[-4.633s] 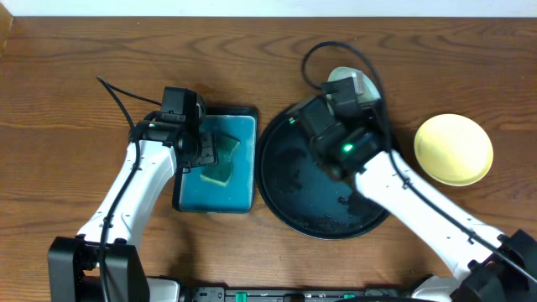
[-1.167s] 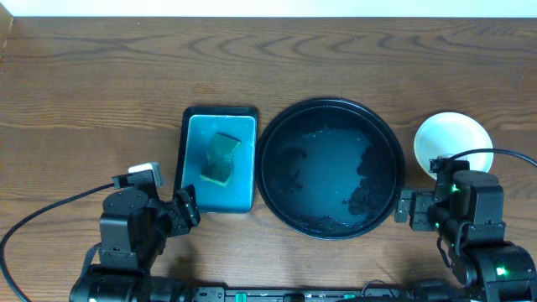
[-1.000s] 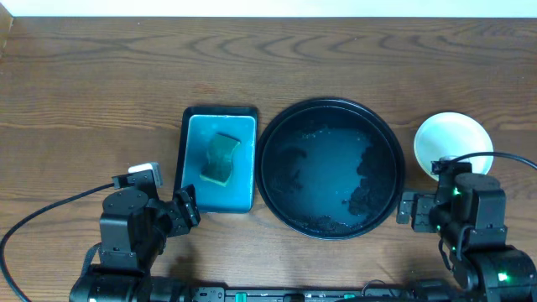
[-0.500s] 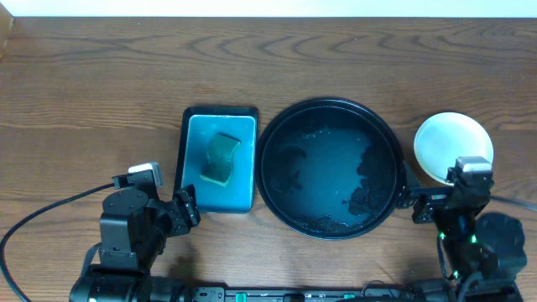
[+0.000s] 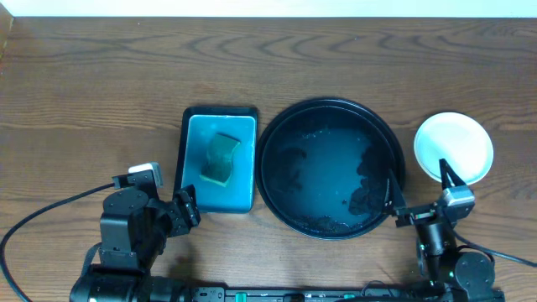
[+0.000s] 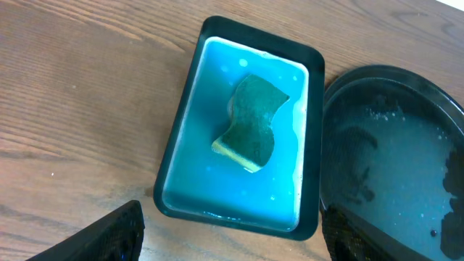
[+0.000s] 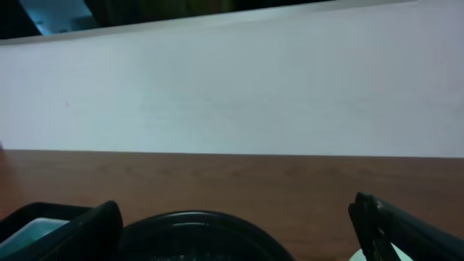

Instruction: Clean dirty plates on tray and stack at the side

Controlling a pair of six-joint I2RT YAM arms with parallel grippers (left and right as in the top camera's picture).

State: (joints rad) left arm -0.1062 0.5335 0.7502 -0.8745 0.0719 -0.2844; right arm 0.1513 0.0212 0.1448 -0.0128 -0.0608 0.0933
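The round black tray (image 5: pixel 273 126) sits mid-table, wet and streaked with foam, with no plate on it. A pale plate (image 5: pixel 454 148) lies on a yellow plate to its right; the one under it is hidden. My right gripper (image 5: pixel 417 191) is open and empty at the front, between the tray's right rim and that plate. In the right wrist view its fingers (image 7: pixel 81 232) frame the tray's rim (image 7: pixel 194 217). My left gripper (image 5: pixel 181 210) is open and empty, just in front of the teal tray's near-left corner. Its fingers (image 6: pixel 109 233) show at the bottom of the left wrist view.
A rectangular teal tray (image 5: pixel 195 134) holding a green sponge (image 5: pixel 220 158) stands left of the black tray, also seen as the teal tray (image 6: pixel 190 130) and sponge (image 6: pixel 251 122) in the left wrist view. A white wall (image 7: pixel 232 87) runs behind the table.
The right arm has drawn back toward the front edge and tipped up, uncovering the black tray. The left arm has drawn back and risen; both trays and the sponge have not moved.
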